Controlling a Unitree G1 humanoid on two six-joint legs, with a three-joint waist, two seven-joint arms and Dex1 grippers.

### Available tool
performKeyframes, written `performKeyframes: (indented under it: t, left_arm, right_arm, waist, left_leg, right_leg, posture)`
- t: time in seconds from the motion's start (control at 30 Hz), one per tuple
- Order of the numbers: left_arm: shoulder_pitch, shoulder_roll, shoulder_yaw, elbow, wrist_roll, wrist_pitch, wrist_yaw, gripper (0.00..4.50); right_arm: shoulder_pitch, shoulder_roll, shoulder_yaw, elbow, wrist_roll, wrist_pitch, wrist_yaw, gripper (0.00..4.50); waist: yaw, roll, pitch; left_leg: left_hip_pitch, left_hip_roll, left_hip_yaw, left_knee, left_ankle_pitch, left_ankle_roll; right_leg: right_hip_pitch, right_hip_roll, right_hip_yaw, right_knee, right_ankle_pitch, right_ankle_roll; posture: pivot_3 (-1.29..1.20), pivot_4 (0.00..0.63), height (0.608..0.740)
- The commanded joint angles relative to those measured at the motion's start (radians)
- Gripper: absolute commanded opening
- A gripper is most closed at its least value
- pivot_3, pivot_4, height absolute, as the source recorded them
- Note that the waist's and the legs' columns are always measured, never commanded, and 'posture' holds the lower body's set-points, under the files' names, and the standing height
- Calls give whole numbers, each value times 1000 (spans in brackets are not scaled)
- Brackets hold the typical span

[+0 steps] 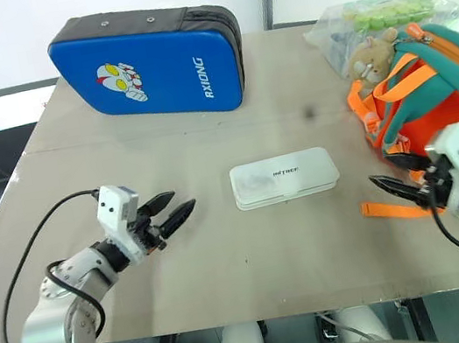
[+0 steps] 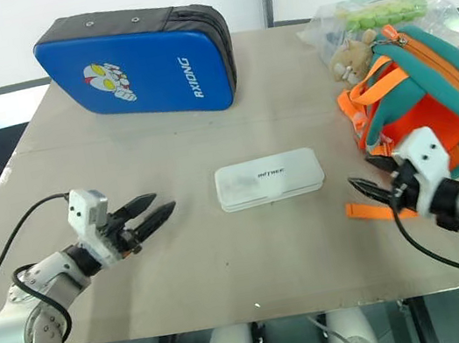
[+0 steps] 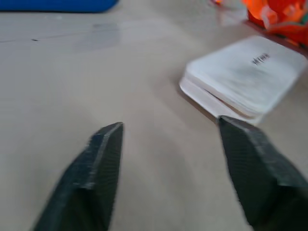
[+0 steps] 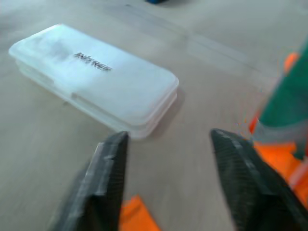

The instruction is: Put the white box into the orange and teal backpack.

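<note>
1. The white box lies flat near the middle of the table, lid up, its long side running along the front edge.
2. The backpack sits at the right edge, teal shell up, orange straps spilling toward the box. One loose strap lies on the table between box and right gripper.
3. A beige plush toy rests against the backpack's far side.
4. A clear bag of green items lies in the far right corner, behind the backpack.
5. A blue case stands on edge along the far edge, left of centre.
6. The left gripper hovers near the front left, pointing toward the box, well apart from it; fingers parted, grasping nothing.
7. The right gripper is near the front right, just beside the backpack and over the loose strap, pointing toward the box; fingers parted, nothing between them.
</note>
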Motion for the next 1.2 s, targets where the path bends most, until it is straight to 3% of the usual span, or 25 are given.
performKeyframes:
  t: [0.03,0.1,0.33,0.5,0.67,0.97,1.07,1.2]
  left_arm:
    - [-9,-64,-45,-107,0,76,145,1163]
    - [-24,-130,-79,-137,19,148,271,55]
    - [-77,-211,-234,-165,118,304,467,16]
    - [-137,-208,-288,-104,153,307,454,16]
    - [-180,-175,-325,-80,154,320,388,16]
    - [-142,-97,-290,-59,147,299,279,16]
    - [-128,-18,-210,-1,124,307,206,802]
    - [-153,83,-140,98,101,294,127,2674]
  right_arm:
    - [-101,18,108,30,-78,23,-87,758]
    - [-178,25,200,98,-172,10,-134,0]
    - [-398,70,403,357,-418,-4,-236,0]
    - [-413,61,518,376,-426,-19,-87,0]
    - [-336,59,524,203,-309,77,38,0]
    - [-199,41,440,162,-384,50,-43,0]
    - [-174,21,359,171,-371,46,-42,0]
    - [-157,10,239,155,-289,59,3,0]
  waist:
    - [-1,0,0]
    - [-1,0,0]
    - [-1,0,0]
    - [1,0,-1]
    - [-2,0,-1]
    - [-3,0,-4]
    - [-2,0,-4]
    - [-7,1,-5]
  left_leg:
    - [0,0,0,0,0,0]
    - [-1,0,0,1,0,0]
    - [-1,0,-1,4,0,0]
    - [-1,0,-1,4,0,0]
    - [-1,0,-2,4,0,0]
    - [1,0,-2,4,0,0]
    - [0,0,-2,4,0,0]
    - [2,0,-2,4,0,0]
  right_leg:
    - [0,0,0,0,0,0]
    - [0,0,1,0,1,2]
    - [0,1,0,1,2,3]
    - [0,1,0,1,2,3]
    - [1,1,0,1,2,4]
    - [2,2,0,1,0,0]
    - [2,1,0,1,0,0]
    - [2,1,0,1,0,0]
  posture:
    - [0,150,740]
    - [0,150,740]
    - [0,150,740]
    - [0,150,740]
    - [0,150,740]
    - [0,150,740]
    - [0,150,740]
    - [0,150,740]
